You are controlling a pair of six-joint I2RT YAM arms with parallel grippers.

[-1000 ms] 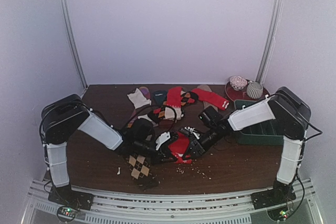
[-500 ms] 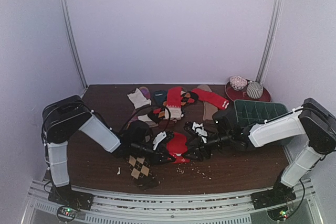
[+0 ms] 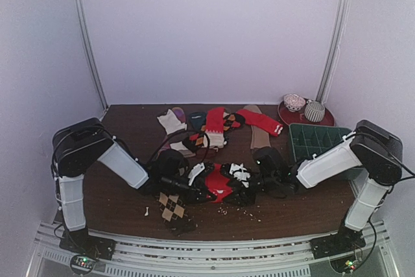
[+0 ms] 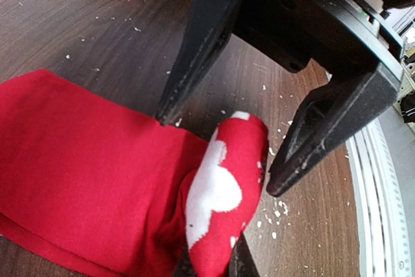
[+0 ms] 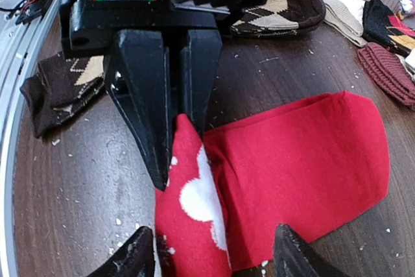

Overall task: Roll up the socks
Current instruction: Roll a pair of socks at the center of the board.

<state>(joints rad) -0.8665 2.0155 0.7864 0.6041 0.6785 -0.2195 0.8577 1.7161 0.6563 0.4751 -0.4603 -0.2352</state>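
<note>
A red sock [image 3: 219, 183] with white patches lies at the table's middle front, partly folded over. My left gripper [image 3: 196, 190] is shut on its folded end [image 4: 224, 192], which stands up between the closed jaws [image 4: 207, 265]. My right gripper [image 3: 249, 183] faces it from the right, open, its fingertips [image 5: 139, 251] straddling the sock's patched fold [image 5: 194, 205] without pinching it. The flat red part [image 5: 305, 154] spreads to the right in the right wrist view. A dark brown argyle sock [image 3: 172, 205] lies near the front edge, under the left arm, and shows in the right wrist view [image 5: 58, 82].
A heap of mixed socks [image 3: 214, 124] lies at the back middle, with a tan sock [image 3: 259, 135] beside it. A green tray [image 3: 318, 141] stands at the right. A red plate [image 3: 326, 117] with two rolled sock balls sits behind it. White crumbs dot the wood.
My right arm has swung out low to the right and come back in, its gripper now facing the red sock. The sock's fold has shifted. My left gripper has kept its hold.
</note>
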